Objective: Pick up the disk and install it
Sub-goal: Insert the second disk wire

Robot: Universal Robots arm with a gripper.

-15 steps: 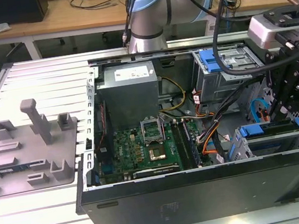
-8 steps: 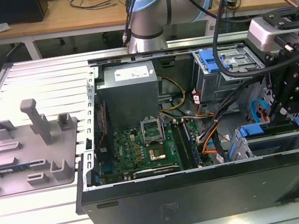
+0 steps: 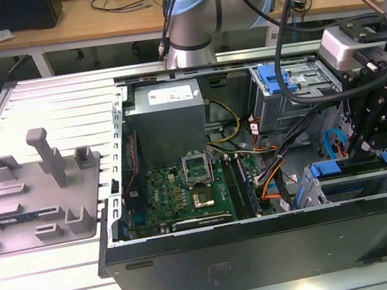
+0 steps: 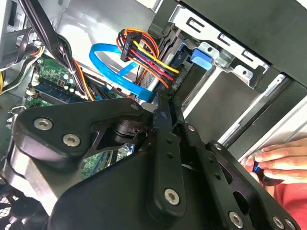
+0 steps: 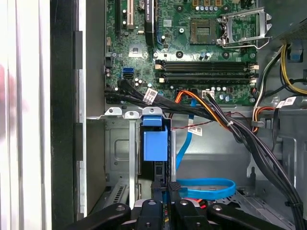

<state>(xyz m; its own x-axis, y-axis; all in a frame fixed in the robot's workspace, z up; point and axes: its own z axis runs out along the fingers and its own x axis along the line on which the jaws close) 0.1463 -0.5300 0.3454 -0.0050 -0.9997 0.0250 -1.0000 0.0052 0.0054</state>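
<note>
The black robot gripper (image 5: 165, 191) stands over the drive cage of the open grey computer case (image 3: 267, 250), clenched on the blue-bracketed black disk (image 5: 156, 143), which sits upright in its slot. The second wrist view alone catches a person's hand (image 4: 280, 160) at the case edge. A curled blue flat cable (image 5: 211, 188) and bundled black, orange and yellow wires (image 5: 206, 112) crowd beside the slot.

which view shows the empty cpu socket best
The first wrist view: the CPU socket faces the camera, its metal retention frame swung open beside it. The exterior view shows the socket smaller and at a slant. The second wrist view looks toward the cables and drive cage instead.
</note>
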